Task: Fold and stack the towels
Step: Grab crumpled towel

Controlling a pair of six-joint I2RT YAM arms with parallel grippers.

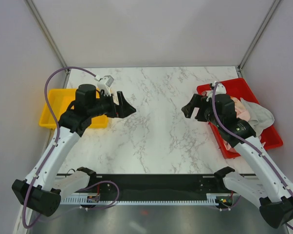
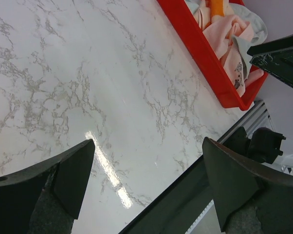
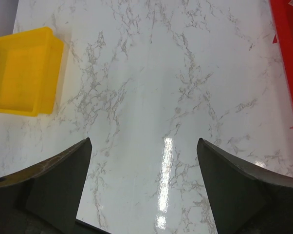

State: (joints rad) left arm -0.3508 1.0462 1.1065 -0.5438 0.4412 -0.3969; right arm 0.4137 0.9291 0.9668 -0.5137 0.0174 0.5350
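The towels point(image 1: 257, 116) lie crumpled in a red tray point(image 1: 234, 87) at the table's right edge; pale pink and grey-white cloth shows there. The left wrist view shows the same towels point(image 2: 224, 34) bunched inside the red tray point(image 2: 200, 53), with a bit of orange among the pink. My left gripper point(image 1: 128, 103) hovers over the left-centre of the marble table, open and empty, jaws wide point(image 2: 147, 142). My right gripper point(image 1: 188, 107) hangs just left of the tray, also open with nothing between its fingers point(image 3: 143, 141). The right arm covers part of the pile.
An empty yellow bin point(image 1: 51, 105) sits at the left edge, partly under the left arm, and shows in the right wrist view point(image 3: 15, 73). A black rail point(image 1: 151, 187) runs along the near table edge. Grey walls close in on three sides.
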